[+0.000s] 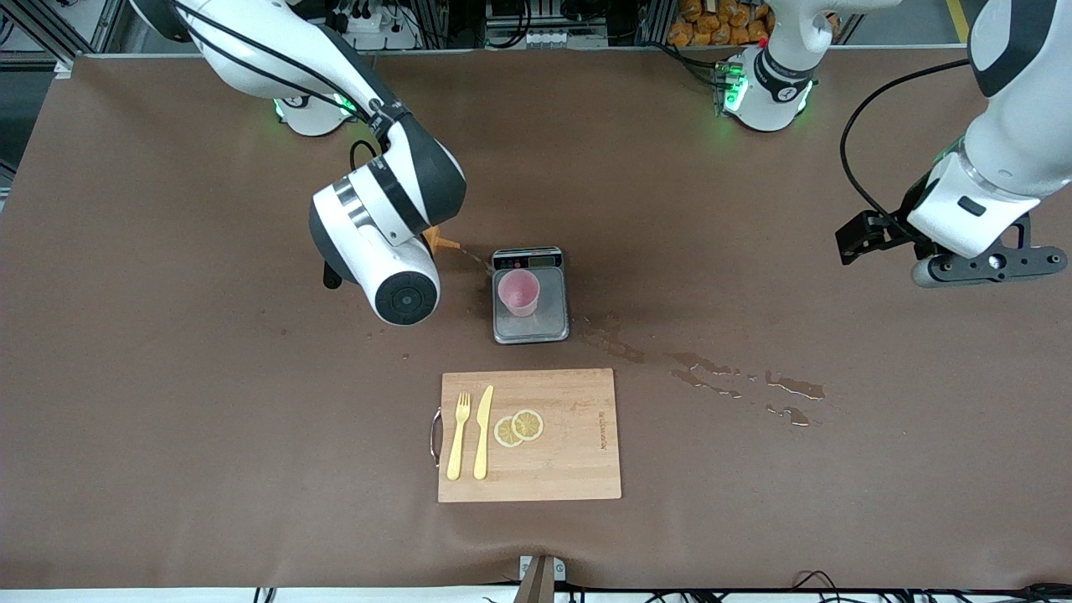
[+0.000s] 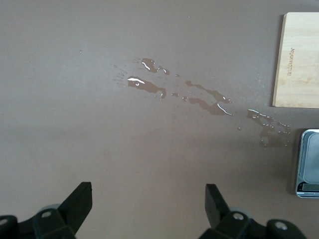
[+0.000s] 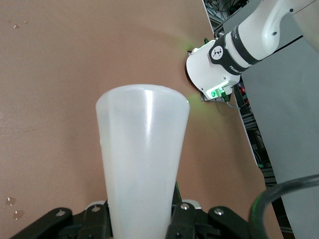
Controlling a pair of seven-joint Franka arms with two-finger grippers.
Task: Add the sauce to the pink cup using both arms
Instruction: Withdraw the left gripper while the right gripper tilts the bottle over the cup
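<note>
1. The right gripper [image 3: 142,221], clenched on the sauce bottle [image 3: 143,164], holds it tipped beside the scale [image 1: 530,295], orange nozzle [image 1: 441,242] aimed at it.
2. A thin stream seems to run from the nozzle toward the scale; the squeezing step looks under way.
3. The pink cup [image 1: 519,292] stands on the scale. Next, I'd guess, the aim must stay over its rim.
4. A cutting board [image 1: 529,435] lies nearer the front camera than the scale, carrying a fork [image 1: 458,435], knife [image 1: 483,431] and lemon slices [image 1: 518,426].
5. Spilled puddles [image 1: 712,377] trail from the scale toward the left arm's end of the brown table [image 1: 167,377].
6. The left gripper [image 2: 148,204] moves there over the table, fingers released, empty.
</note>
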